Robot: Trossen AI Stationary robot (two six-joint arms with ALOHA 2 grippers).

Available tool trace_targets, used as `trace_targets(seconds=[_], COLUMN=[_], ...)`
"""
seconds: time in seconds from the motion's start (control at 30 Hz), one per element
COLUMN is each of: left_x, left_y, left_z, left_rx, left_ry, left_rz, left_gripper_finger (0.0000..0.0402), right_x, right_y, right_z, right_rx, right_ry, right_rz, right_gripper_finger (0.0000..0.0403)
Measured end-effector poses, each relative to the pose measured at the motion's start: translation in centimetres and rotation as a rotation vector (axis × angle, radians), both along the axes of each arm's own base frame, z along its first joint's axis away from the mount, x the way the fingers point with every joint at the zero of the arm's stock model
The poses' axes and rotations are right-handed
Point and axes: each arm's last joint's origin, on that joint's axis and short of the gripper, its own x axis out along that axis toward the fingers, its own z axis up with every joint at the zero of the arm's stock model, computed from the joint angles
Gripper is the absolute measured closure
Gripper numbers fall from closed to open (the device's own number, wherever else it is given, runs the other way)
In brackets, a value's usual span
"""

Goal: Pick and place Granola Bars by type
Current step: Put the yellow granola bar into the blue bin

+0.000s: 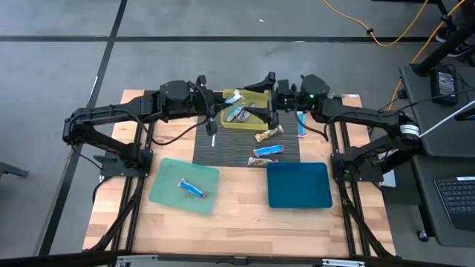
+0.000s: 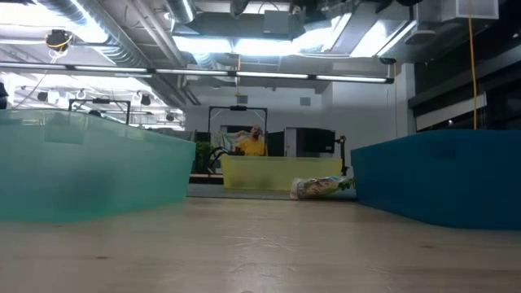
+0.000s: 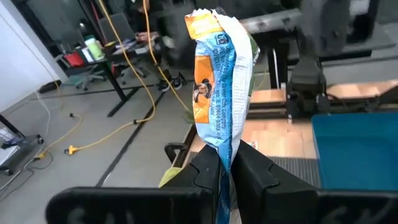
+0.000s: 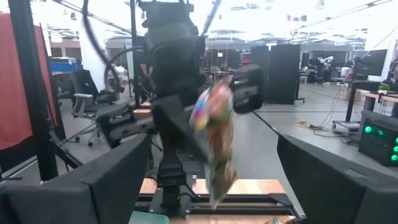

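My left gripper point(image 3: 227, 177) pinches a blue-and-orange granola bar point(image 3: 219, 81) by its crimped end seam, held above the yellow bin point(image 1: 249, 119). It's light, crinkly, slippery foil, so the flat seam is where I'd take it. My right gripper point(image 4: 214, 186) is spread; nothing hangs between its fingers. Other bars lie on the counter point(image 1: 245, 215) beyond.

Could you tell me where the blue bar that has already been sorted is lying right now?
In the high view, the blue bar lies alone inside the light green tray on the table's left side, beside the dark blue tray.
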Motion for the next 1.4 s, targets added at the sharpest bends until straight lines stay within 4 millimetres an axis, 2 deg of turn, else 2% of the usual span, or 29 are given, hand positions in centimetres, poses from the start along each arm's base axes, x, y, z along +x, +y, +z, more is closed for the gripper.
trace_targets(seconds=[0.3, 0.57, 0.8, 1.23, 1.4], left_x=[0.4, 0.4, 0.4, 0.4, 0.4], left_y=[-0.2, -0.2, -0.2, -0.2, -0.2], left_z=[0.0, 0.1, 0.1, 0.1, 0.1], left_rx=[0.032, 0.051, 0.052, 0.051, 0.044], left_ry=[-0.007, -0.010, -0.009, -0.009, -0.012], left_rz=[0.002, 0.002, 0.002, 0.000, 0.002], left_gripper_finger=[0.0375, 0.0375, 0.0375, 0.0375, 0.0371], right_x=[1.9, 2.6, 2.6, 2.6, 2.6], right_y=[-0.7, -0.8, -0.8, -0.8, -0.8], right_z=[0.9, 0.9, 0.9, 0.9, 0.8], right_rx=[-0.012, 0.019, 0.031, 0.031, 0.029], right_ry=[-0.010, -0.005, -0.004, -0.004, -0.003], right_rz=[0.046, 0.078, 0.080, 0.080, 0.080], right_gripper_finger=[0.0047, 0.0063, 0.0131, 0.0305, 0.0335])
